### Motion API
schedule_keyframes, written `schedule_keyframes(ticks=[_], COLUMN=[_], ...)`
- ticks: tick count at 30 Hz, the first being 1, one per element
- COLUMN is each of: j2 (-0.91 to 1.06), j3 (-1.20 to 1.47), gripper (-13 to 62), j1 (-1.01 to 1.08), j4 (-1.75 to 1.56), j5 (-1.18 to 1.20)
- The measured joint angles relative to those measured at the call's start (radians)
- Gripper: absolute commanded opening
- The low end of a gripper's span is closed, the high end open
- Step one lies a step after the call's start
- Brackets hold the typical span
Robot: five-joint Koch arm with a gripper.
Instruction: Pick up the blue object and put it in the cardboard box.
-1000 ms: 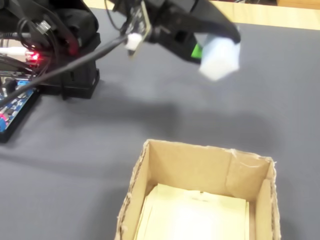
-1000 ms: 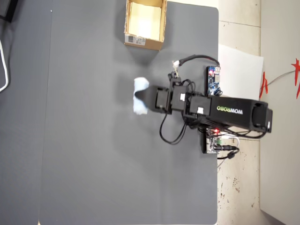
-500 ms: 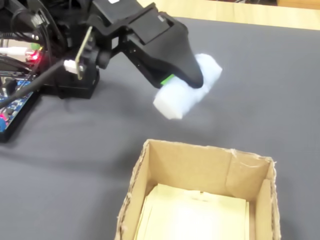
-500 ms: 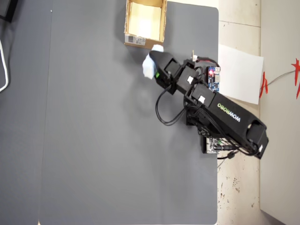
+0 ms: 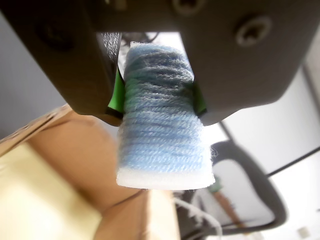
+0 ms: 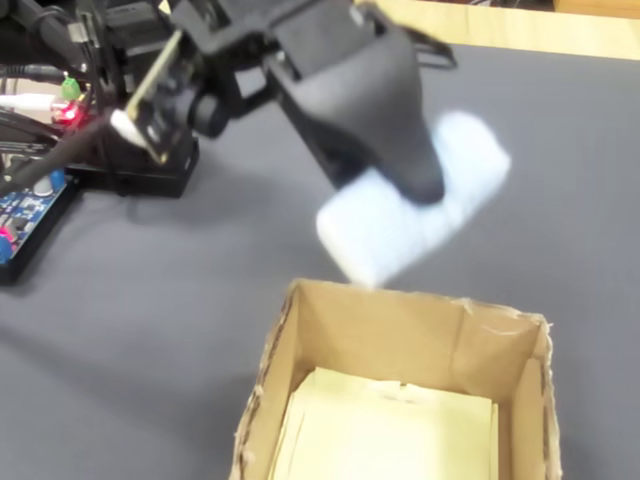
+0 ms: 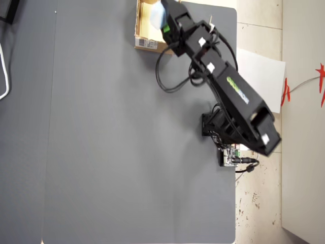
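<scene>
The blue object (image 5: 162, 135) is a pale blue, fuzzy soft block, and my gripper (image 5: 156, 102) is shut on it, green pads pressing both sides. In the fixed view the blue object (image 6: 400, 225) hangs in the air just above the far wall of the cardboard box (image 6: 400, 325), under my gripper (image 6: 415, 190). From overhead the blue object (image 7: 156, 17) sits over the open cardboard box (image 7: 144, 30), gripper (image 7: 161, 20) beside it. The tan box has a pale yellowish inside and a white label (image 7: 141, 43) on one side.
The arm's black base (image 6: 140, 150) and circuit boards with cables (image 6: 30, 200) sit at the left of the fixed view. A dark grey mat (image 7: 101, 152) covers the table. White paper (image 7: 259, 76) lies off the mat's right edge.
The arm has swung with the blue object from the open mat towards the box; the block now hangs over the box's opening, higher and closer to the fixed camera.
</scene>
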Motion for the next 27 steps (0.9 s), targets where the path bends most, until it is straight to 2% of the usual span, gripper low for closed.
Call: schedule_keyframes(ticks=[4,6,9,11,22,27], j2=[-0.071,-0.075,-0.083,-0.086,-0.083,-0.002], j3=[-0.012,-0.014,-0.014,-0.012,0.017,0.051], gripper=[9.8,14.5,26.1,29.2,32.3,32.3], j1=[0.035,0.041,0.046,0.043,0.038,-0.005], j4=[0.008,0.028,0.046,0.08,0.083,0.081], j5=[0.028,0.051,0.095,0.127,0.249,0.305])
